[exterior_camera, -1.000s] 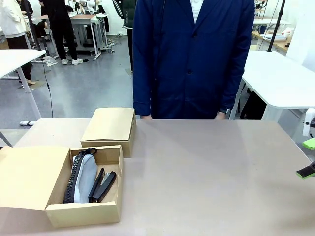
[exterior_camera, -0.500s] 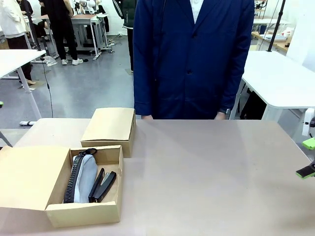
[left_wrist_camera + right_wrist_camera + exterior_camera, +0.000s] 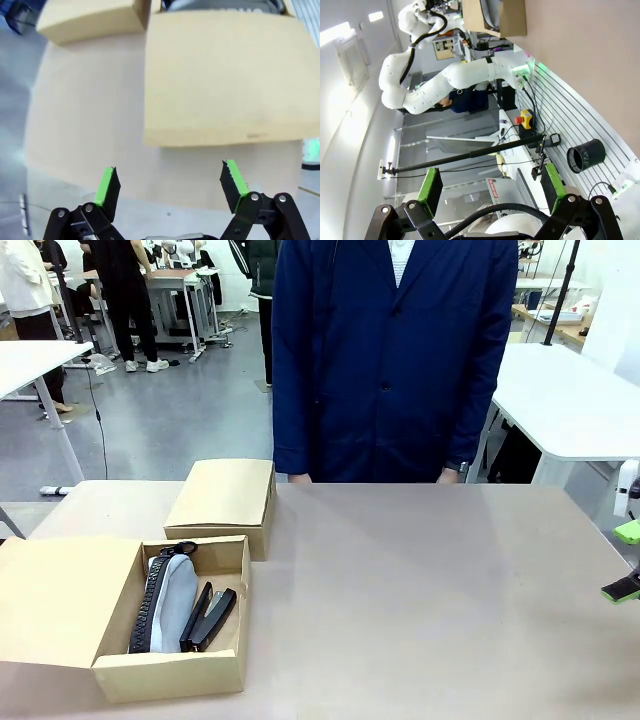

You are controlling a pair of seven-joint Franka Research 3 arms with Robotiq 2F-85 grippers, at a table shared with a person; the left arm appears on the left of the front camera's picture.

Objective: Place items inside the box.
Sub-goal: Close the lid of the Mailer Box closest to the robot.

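**Pouch and stapler boxed, only right pincer idle**

From the front camera I see the open brown cardboard box (image 3: 170,665) at the near left of the tan desk (image 3: 430,590), its lid flap (image 3: 60,600) folded out flat to the left. Inside lie a grey zip pouch with a black zipper edge (image 3: 172,602) and, just beside it on the right, a black stapler (image 3: 208,618). A second, closed cardboard box (image 3: 222,500) sits just behind the open one. A person in a navy work coat (image 3: 390,360) stands at the far edge, hands at the desk rim. My right pincer (image 3: 625,560) shows at the picture's right edge, green pads apart, off the desk's side.

On the left wrist camera, my left pincer (image 3: 170,182) hangs spread wide and empty above the lid flap (image 3: 225,80), the closed box (image 3: 90,20) beyond it.

On the right wrist camera, my right pincer (image 3: 490,187) is also spread and empty, aimed past the desk edge (image 3: 590,55) toward the white left arm (image 3: 445,80).
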